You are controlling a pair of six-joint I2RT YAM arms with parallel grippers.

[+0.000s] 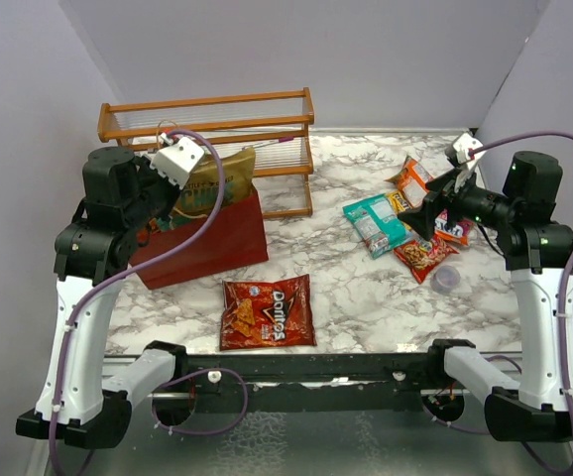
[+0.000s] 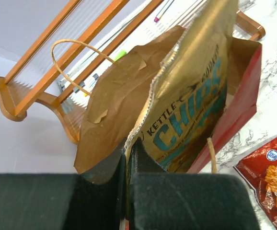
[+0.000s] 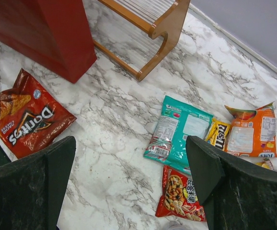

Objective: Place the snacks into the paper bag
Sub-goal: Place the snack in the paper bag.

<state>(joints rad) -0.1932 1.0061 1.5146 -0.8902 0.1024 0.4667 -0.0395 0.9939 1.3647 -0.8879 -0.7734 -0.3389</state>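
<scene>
In paper bag (image 1: 207,243), chip bag (image 2: 191,96), Doritos bag (image 1: 267,312) nearby

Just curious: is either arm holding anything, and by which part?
The left gripper pinches the kettle chips bag by its crimped edge; the right gripper holds nothing.

My left arm (image 1: 76,327) rises from its base at the near left, folds at the elbow and reaches inward. My left gripper (image 2: 128,184) points down there with its fingers pressed together, pinching the top edge of the chip bag (image 2: 191,96). My right arm (image 1: 544,327) stands up the same way on the right, its forearm reaching left and tipped downward, and my right gripper (image 3: 131,148) hangs in the air with its two fingers spread wide and nothing between them.
</scene>
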